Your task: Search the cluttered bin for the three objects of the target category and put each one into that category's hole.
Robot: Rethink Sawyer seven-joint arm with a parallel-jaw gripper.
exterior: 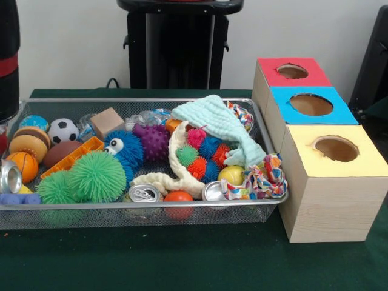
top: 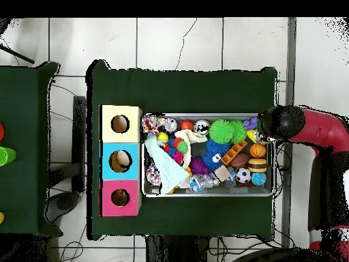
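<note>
A wire mesh bin (exterior: 145,206) (top: 204,194) is packed with toys. In it lie two green fuzzy balls (exterior: 97,176) (top: 221,129), a blue puffer with eyes (exterior: 124,147), a purple spiky ball (exterior: 153,141), small spiky balls (exterior: 203,159), a soccer ball (exterior: 63,130) (top: 243,175), a burger toy (exterior: 29,142), drink cans (exterior: 144,194) and a mint cloth (exterior: 218,124) (top: 165,170). Beside the bin stand three wooden boxes with holes, topped red (exterior: 293,71), blue (exterior: 311,104) and yellow (exterior: 336,148). My arm's black end (exterior: 8,60) (top: 281,123) hangs over the bin's end by the ball toys and hides the gripper.
A rope toy (exterior: 264,179) drapes over the bin corner nearest the yellow box. A wooden cube (exterior: 107,121), an orange block (exterior: 73,156) and a yellow ball (exterior: 231,174) lie among the clutter. Something pale rests inside the blue box's hole (top: 120,160). A second green table (top: 24,147) stands alongside.
</note>
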